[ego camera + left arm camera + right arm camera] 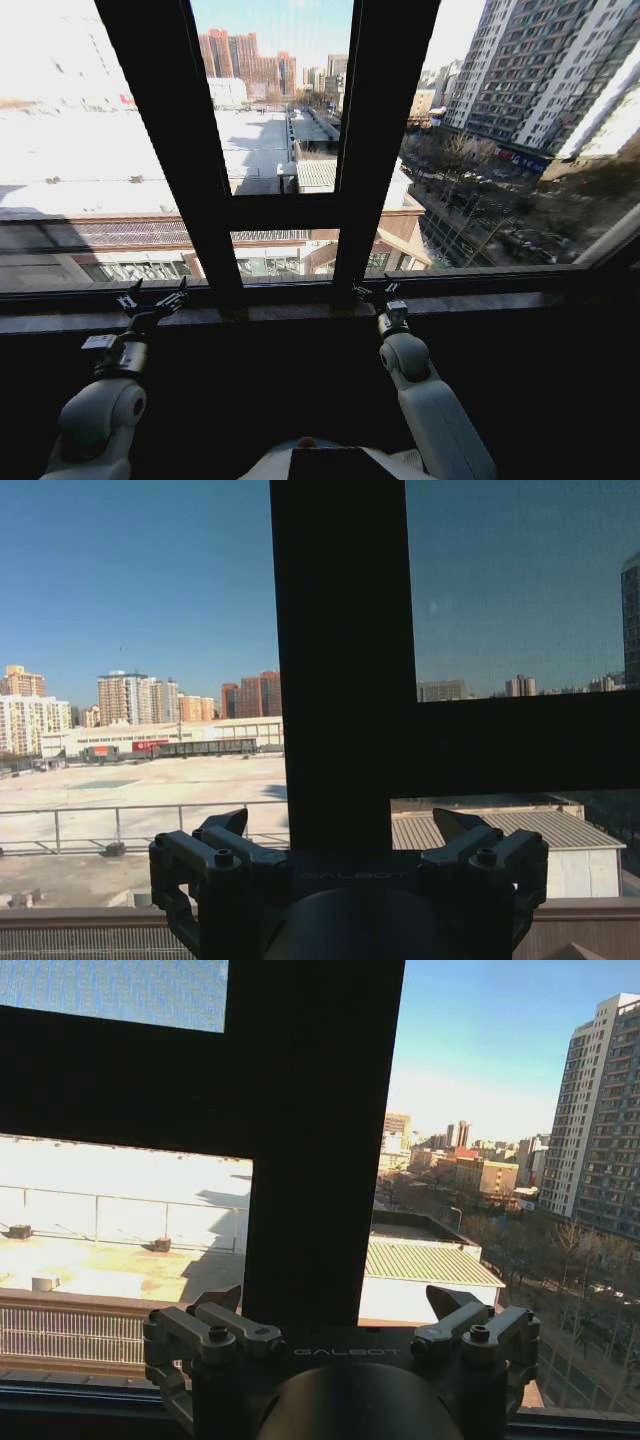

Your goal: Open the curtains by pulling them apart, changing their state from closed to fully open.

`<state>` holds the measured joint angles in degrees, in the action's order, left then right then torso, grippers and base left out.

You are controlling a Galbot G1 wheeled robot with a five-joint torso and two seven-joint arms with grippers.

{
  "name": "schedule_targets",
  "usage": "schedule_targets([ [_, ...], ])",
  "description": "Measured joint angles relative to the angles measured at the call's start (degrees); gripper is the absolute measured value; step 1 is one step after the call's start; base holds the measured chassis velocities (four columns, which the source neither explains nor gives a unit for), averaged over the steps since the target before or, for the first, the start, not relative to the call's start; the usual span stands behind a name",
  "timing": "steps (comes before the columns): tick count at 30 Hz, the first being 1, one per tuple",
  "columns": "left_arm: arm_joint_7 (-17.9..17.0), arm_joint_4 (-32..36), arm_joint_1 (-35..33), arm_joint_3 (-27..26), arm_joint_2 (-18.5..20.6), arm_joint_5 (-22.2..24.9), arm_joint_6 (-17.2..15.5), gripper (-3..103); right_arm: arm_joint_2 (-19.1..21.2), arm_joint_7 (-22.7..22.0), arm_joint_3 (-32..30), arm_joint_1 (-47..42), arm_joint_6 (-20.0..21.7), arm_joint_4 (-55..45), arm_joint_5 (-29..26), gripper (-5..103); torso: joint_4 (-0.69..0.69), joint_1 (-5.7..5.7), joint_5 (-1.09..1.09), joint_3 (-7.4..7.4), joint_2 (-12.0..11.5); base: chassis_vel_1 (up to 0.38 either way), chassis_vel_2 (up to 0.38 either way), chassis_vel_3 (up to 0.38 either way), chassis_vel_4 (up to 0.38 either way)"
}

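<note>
Facing bare window frame (285,210); no curtains across the glass, so parting looks done. Left gripper (152,302), 7 o'clock, spread wide, empty. Right gripper (380,293), 5 o'clock, wide, empty. Next move: confirm panels sit fully aside.

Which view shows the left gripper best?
The left wrist view: the left gripper is close, both fingers spread open before a dark window bar. The head view shows it small, by the sill. The right wrist view shows the right gripper instead.
</note>
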<state>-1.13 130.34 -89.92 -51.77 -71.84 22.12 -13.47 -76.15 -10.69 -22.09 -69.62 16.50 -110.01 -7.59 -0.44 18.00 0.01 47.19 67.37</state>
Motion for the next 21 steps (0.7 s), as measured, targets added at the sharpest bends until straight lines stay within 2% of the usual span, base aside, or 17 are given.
schedule_targets([
  [13, 0.1, 0.6, -1.6, -1.3, -0.8, 0.0, 1.2, 100, -0.5, -0.1, 0.1, -0.6, 0.0, -0.9, 0.1, 100, 0.00, -0.04, -0.01, -0.01, 0.0, 0.055, -0.350, -0.050, 0.364],
  [21, 0.1, 0.4, -1.5, -1.4, -0.7, 0.1, 1.4, 100, -0.8, -0.2, 0.3, -0.6, 0.1, -1.4, 0.1, 100, 0.01, 0.00, 0.00, 0.00, 0.0, 0.126, -0.290, -0.134, 0.303],
])
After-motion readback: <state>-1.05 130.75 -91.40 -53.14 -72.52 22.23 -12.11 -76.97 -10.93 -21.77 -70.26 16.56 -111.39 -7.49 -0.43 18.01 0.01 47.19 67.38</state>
